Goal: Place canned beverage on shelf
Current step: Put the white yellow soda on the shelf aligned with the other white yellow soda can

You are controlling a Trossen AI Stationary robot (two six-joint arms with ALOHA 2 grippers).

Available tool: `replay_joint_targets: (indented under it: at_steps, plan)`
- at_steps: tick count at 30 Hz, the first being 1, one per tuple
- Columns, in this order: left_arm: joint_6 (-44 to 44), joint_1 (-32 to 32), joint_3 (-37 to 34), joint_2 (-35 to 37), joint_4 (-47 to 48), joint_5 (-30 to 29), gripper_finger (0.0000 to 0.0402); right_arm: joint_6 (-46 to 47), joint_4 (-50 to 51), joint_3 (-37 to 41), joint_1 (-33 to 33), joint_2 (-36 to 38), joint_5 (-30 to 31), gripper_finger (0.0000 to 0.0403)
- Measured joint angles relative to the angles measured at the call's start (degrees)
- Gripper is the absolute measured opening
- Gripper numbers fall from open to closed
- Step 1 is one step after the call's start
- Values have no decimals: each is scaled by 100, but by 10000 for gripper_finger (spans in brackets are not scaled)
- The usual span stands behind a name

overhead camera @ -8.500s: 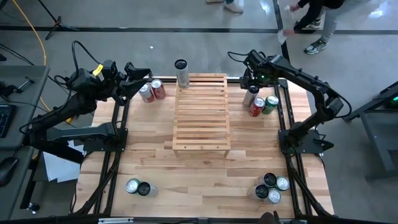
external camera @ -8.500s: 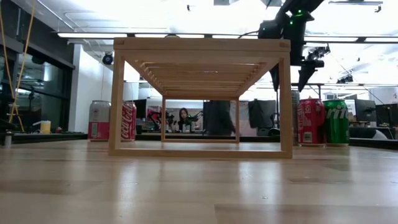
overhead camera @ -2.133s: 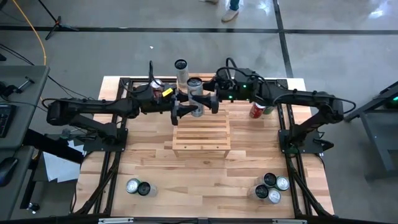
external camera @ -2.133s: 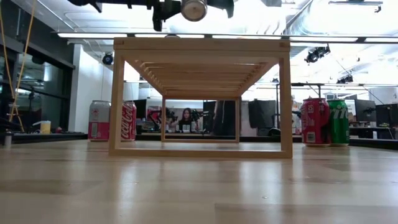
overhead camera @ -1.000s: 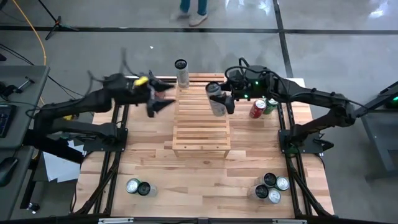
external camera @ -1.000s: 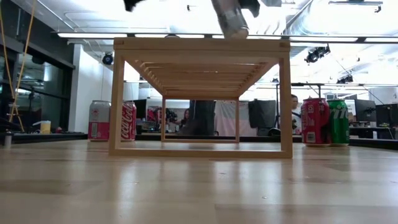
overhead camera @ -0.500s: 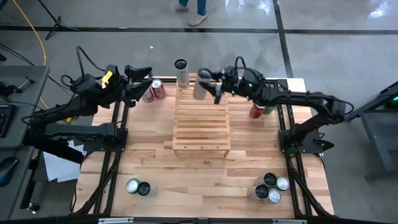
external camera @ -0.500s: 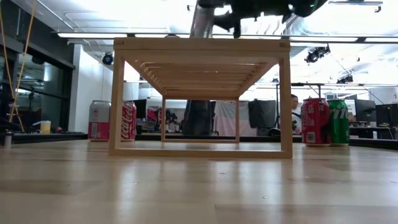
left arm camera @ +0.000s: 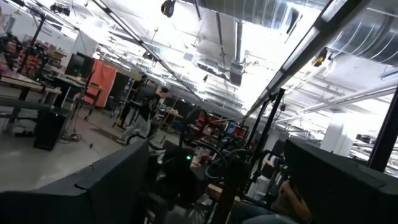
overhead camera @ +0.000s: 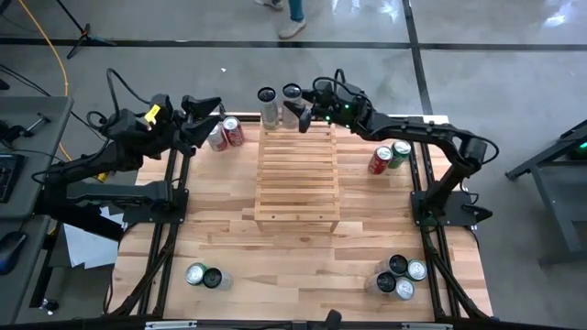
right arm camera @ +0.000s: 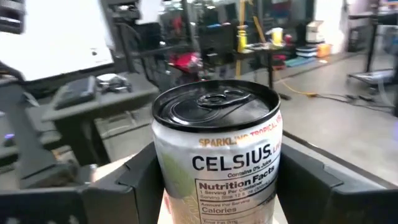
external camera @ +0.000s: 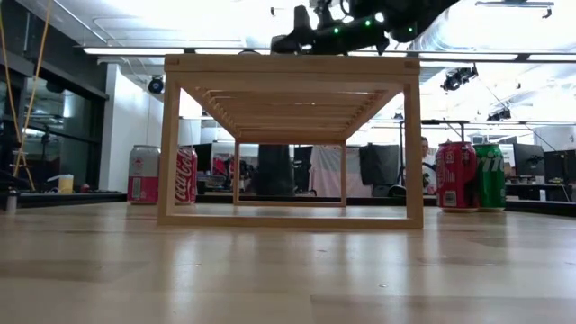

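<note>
The light-wood slatted shelf (overhead camera: 296,170) stands in the middle of the table. My right gripper (overhead camera: 299,110) is at the shelf's far edge, shut on a silver Celsius can (right arm camera: 217,155), which is upright. Another silver can (overhead camera: 267,105) stands right beside it on the shelf's far left corner. My left gripper (overhead camera: 209,117) is open and empty at the far left, above two red cans (overhead camera: 226,134). Its wrist view shows its fingers wide apart (left arm camera: 217,180) and only the room beyond. My right gripper pinches the Celsius can's side wall (right arm camera: 163,174) between its two fingers (right arm camera: 134,186), one on each side, below the can's top rim. The fingers come level from the table's right side. The can is upright. Whether its base rests on the shelf I cannot tell.
A red can (overhead camera: 380,161) and a green can (overhead camera: 399,153) stand at the table's right of the shelf. Several cans (overhead camera: 400,275) stand at the near right, two (overhead camera: 204,275) at the near left. A person's legs (overhead camera: 292,16) show on the floor beyond the table.
My right gripper has carried the silver can from above the shelf's right middle toward the far edge. The can has turned from tilted to upright and now stands beside the other silver can. My left gripper has drawn back toward the table's far left corner.
</note>
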State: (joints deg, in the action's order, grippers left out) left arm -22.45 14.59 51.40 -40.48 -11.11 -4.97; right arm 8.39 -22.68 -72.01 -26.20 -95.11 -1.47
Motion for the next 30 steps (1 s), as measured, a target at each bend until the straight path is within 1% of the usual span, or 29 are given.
replay_joint_targets:
  at_steps: [4, 10, 18, 26, 30]
  plan:
    - [1, -2, 0, 1, -10, 0, 364, -93, 4, -4, -61, 20, 230, 230]
    - [4, 0, 0, 1, -121, 0, 365, -145, 66, -2, -61, 16, 228, 230]
    - [6, 0, 0, 0, -266, 0, 365, -224, -23, -2, -41, -274, 251, 230]
    - [6, 0, 0, -1, -275, 0, 365, -243, -171, -2, -39, -284, 238, 230]
    - [6, 0, 0, -1, -280, 0, 365, -241, -69, -2, -39, -284, 214, 230]
